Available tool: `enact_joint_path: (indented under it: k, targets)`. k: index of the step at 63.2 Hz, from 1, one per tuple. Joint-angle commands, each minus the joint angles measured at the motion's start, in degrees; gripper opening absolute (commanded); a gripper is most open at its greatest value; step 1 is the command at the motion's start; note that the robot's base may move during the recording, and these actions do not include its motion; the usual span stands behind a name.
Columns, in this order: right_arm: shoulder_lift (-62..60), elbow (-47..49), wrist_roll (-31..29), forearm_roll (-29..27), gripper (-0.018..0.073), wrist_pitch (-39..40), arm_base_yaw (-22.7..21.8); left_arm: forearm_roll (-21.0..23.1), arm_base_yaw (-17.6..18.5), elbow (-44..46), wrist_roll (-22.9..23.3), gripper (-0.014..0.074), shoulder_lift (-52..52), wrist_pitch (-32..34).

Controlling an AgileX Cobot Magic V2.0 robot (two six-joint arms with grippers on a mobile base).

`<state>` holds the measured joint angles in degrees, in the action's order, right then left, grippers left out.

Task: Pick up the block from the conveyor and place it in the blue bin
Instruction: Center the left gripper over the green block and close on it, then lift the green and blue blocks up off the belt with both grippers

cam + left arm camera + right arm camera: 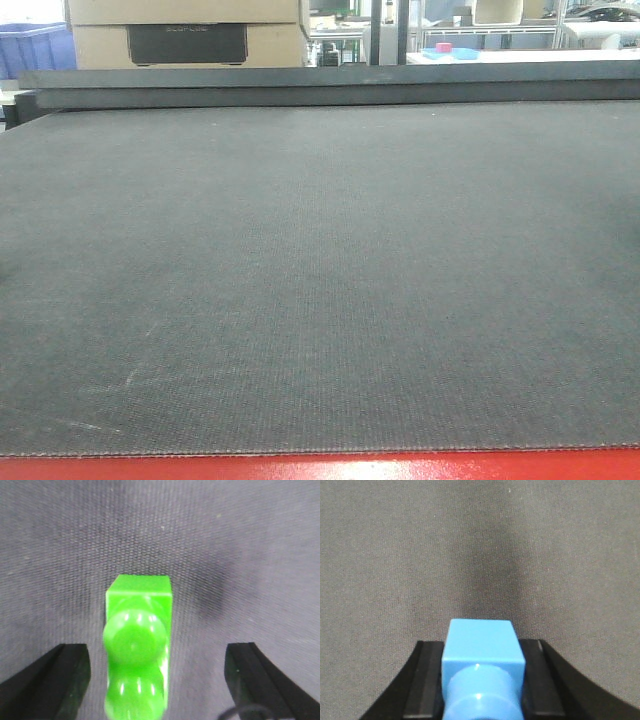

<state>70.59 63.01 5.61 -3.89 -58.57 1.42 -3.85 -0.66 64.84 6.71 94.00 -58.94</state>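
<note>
1. Right gripper (483, 680) clenches a blue block (481, 645) between its black fingers (426, 680).
2. Left gripper (159, 675) gapes wide; a green block (139, 625) sits between its prongs, touching neither.
3. Dark grey woven conveyor (320, 280) lies beneath both, a red frame (320, 468) along its near edge.

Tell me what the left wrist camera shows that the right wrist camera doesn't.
Left wrist only: a green block between the left jaws, which stand wide open with a gap on each side. Right wrist only: a blue block pinched between the right jaws. Both: the dark grey conveyor belt filling the background.
</note>
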Motion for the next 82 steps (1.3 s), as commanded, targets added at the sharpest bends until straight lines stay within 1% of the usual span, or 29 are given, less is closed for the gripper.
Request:
enact_joint_path:
  k: [1, 8, 13, 19, 26, 34, 41, 53, 57, 67, 82]
  targets:
    - [-0.54, 0.29, -0.57, 0.33, -0.0162, 0.47, -0.14, -0.68, -0.32, -0.63, 0.86, 0.0454, -0.10, 1.90]
    - [-0.54, 0.29, -0.57, 0.33, -0.0162, 0.52, -0.14, -1.39, -0.32, -0.63, 0.96, 0.0454, 0.03, 3.24]
    - [-0.54, 0.29, -0.57, 0.33, -0.0162, 0.52, -0.14, -1.68, -1.01, -0.63, 0.96, 0.0454, 0.79, 3.41]
    - [-0.54, 0.29, -0.57, 0.33, -0.0162, 0.10, -0.14, -1.21, -2.05, -0.63, 0.96, 0.0454, 1.92, 2.56]
    - [-0.54, 0.29, -0.57, 0.33, -0.0162, -0.05, -0.14, -1.21, -2.02, -0.63, 0.96, 0.0454, 2.19, 2.78]
    - [-0.54, 0.29, -0.57, 0.33, -0.0162, 0.08, -0.14, 0.39, -2.02, -0.63, 0.96, 0.0454, 2.19, 2.78]
    - [-0.54, 0.29, -0.57, 0.33, -0.0162, 0.34, -0.14, 0.63, -1.89, -0.63, 0.86, 0.0449, 2.19, 2.78]
    - [-0.54, 0.29, -0.57, 0.33, -0.0162, 0.49, -0.14, 0.63, -1.89, -0.63, 0.56, 0.0386, 2.41, 3.00]
    - [-0.54, 0.29, -0.57, 0.33, -0.0162, 0.49, -0.14, 0.67, -1.89, -0.63, -0.67, 0.0374, 2.74, 3.00]
    - [-0.54, 0.29, -0.57, 0.33, -0.0162, 0.58, -0.14, 0.67, -1.89, -0.74, -0.67, 0.0356, 3.41, 3.00]
    - [-0.54, 0.29, -0.57, 0.33, -0.0162, 0.58, -0.14, 0.67, -1.89, -0.74, -0.67, 0.0255, 3.41, 3.00]
